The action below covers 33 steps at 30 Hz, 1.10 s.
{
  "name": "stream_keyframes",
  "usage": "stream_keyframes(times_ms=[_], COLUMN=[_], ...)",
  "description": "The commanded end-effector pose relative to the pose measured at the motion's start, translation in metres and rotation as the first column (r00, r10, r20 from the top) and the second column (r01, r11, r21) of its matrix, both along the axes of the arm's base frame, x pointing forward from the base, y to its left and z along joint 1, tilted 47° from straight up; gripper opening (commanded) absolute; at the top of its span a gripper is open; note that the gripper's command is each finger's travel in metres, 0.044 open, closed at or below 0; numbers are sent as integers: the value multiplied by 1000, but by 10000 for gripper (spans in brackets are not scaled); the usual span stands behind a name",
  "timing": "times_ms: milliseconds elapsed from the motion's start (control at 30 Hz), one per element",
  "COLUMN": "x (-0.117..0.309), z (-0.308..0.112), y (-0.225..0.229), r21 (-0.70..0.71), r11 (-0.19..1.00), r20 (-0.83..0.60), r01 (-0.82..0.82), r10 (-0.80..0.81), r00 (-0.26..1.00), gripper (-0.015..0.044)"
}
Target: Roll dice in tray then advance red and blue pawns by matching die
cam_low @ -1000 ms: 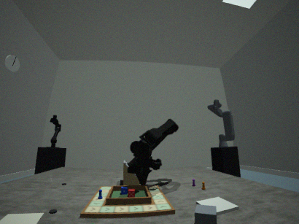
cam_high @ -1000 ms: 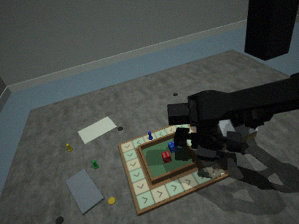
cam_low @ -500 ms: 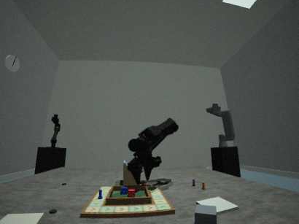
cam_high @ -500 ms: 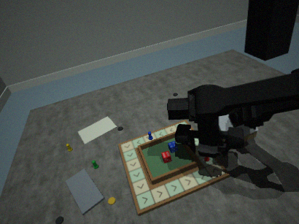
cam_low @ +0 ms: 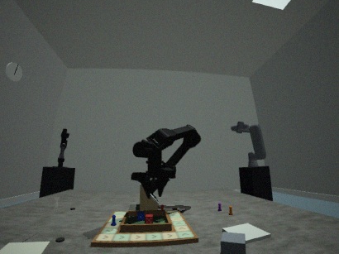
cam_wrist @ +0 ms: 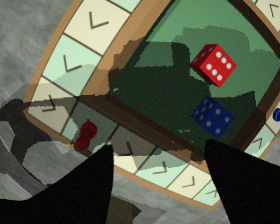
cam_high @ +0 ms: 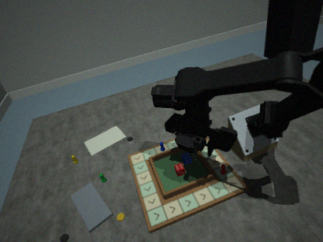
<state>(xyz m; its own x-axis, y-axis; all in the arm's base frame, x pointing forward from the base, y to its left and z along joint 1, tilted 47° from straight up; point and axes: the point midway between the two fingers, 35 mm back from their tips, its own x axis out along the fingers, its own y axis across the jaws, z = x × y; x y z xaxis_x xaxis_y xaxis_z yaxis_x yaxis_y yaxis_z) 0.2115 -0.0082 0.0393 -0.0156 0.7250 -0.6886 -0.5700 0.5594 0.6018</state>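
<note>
Hovering partly open, the jaws (cam_high: 209, 150) (cam_low: 154, 195) hold nothing above the board (cam_high: 197, 207) (cam_low: 145, 243) (cam_wrist: 80, 55).

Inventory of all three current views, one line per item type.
Square wood-edged game board: 1, arrow-marked cream and mint, centre
Wooden-walled tray: 1, green floor, on board
Red cube die: 1, in tray
Blue cube die: 1, in tray
Pawns: red and blue, 1 each, on board; yellow, green, purple, orange, 1 each, off board
Flat slabs: pale, grey
Yellow disc: 1, off board
Dark discs: at least 2, off board
Background arms: 2, on black pedestals
Wall clock: 1
Black robot arm: 1, open end effector above board
</note>
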Motion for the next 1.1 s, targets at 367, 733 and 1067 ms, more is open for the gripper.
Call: stream_keyframes(times_ms=[367, 733, 1067], x=[83, 82, 83], z=[-108, -119, -127], y=[-89, -78, -70], r21=[-161, -161, -161], r11=[860, 860, 860], r20=[-502, -503, -502], r01=[484, 484, 484], r10=[-493, -493, -493], r00=[710, 710, 710], gripper=[200, 200, 200])
